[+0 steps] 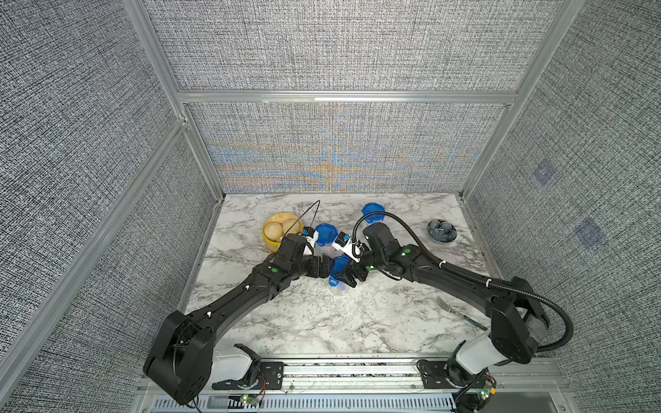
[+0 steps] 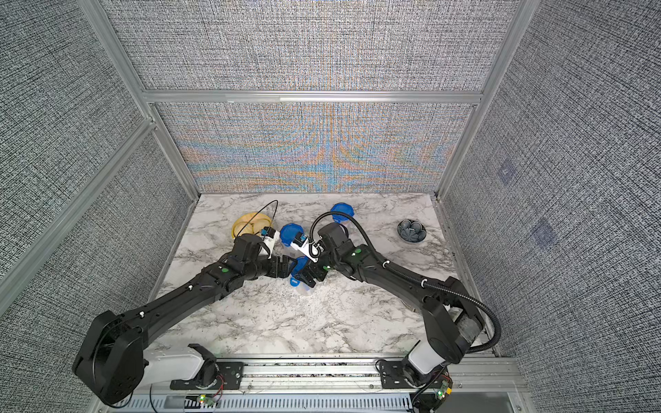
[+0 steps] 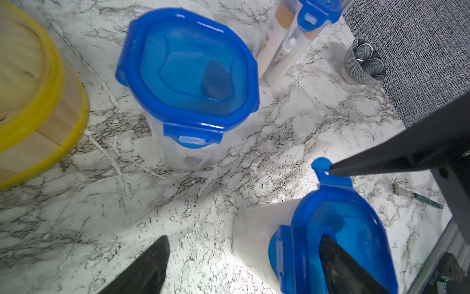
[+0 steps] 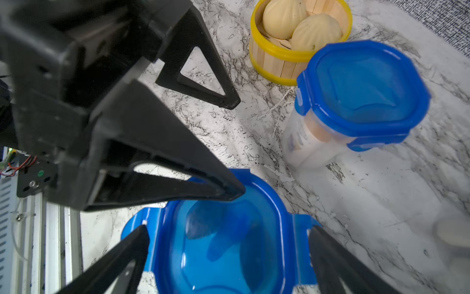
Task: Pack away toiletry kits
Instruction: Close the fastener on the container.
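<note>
Marble table [image 1: 322, 321]; left gripper [image 3: 244, 238] spread, 1 finger over lid of nearest tub [image 1: 339, 266], dead centre; right gripper [image 4: 228, 230] spread wide, straddling same lid, fingertips at flipped-out side tabs. Just at 12 o'clock, 2nd tub [image 1: 326, 234], clipped shut; 3rd tub [image 1: 373, 211] far, 1 o'clock. At 10 o'clock, bamboo steamer [image 1: 277, 229] with buns; patterned bowl [image 1: 441, 230] 2 o'clock; fork [image 1: 454, 311] 4 o'clock.

Worktop [image 1: 322, 321]: marble-pattern, smooth, slight sheen.
Tub lids [image 3: 188, 68]: translucent blue plastic, glossy.
Tub walls [image 3: 256, 229]: clear plastic, cloudy look.
Steamer [image 4: 279, 66]: pale wood slats, glossy yellow plastic hoops.
Enclosure panels [image 1: 339, 46]: coarse woven cloth, matt.
Frame rails [image 1: 343, 96]: brushed metal.
</note>
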Motion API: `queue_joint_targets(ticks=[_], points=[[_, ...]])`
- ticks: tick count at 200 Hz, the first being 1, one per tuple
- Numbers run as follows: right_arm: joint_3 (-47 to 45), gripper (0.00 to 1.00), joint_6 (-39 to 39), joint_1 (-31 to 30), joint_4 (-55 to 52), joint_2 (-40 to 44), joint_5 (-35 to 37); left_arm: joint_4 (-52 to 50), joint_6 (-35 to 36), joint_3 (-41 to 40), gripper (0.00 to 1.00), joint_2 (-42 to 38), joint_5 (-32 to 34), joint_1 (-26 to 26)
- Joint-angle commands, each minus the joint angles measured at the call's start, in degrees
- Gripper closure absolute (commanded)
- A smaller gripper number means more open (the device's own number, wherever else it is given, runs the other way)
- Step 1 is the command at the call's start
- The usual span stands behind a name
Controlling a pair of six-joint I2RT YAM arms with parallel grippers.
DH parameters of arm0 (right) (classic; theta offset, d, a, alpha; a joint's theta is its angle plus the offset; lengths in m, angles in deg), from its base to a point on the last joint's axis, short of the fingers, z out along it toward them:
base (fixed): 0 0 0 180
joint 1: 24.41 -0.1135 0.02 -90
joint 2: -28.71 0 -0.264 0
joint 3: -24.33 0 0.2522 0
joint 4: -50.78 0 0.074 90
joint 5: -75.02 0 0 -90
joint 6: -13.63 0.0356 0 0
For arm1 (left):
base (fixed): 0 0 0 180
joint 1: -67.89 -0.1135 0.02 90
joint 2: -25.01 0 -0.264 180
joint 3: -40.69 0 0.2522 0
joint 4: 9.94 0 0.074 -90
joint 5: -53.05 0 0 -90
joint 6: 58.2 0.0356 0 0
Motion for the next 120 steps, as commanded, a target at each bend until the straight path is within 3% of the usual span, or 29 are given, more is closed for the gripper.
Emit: queue_joint_targets(ticks=[1,85,120], points=[[-0.7,0.01,3.0,-1.2,0.9,0.4,2.5,-3.9,0.7,-0.4,0.10,0.6,-0.3,-0.2],[-1.0,0.01,0.5,-1.6,-0.3,-4.0,5.3,-4.6,0.7,-0.4,0.10,2.0,-0.7,-0.5],[-1.5,0.07,-0.8,-1.6,-0.5,-3.8,2.8,-4.7,1.3,0.7,0.10,3.6,-1.3,-0.6]])
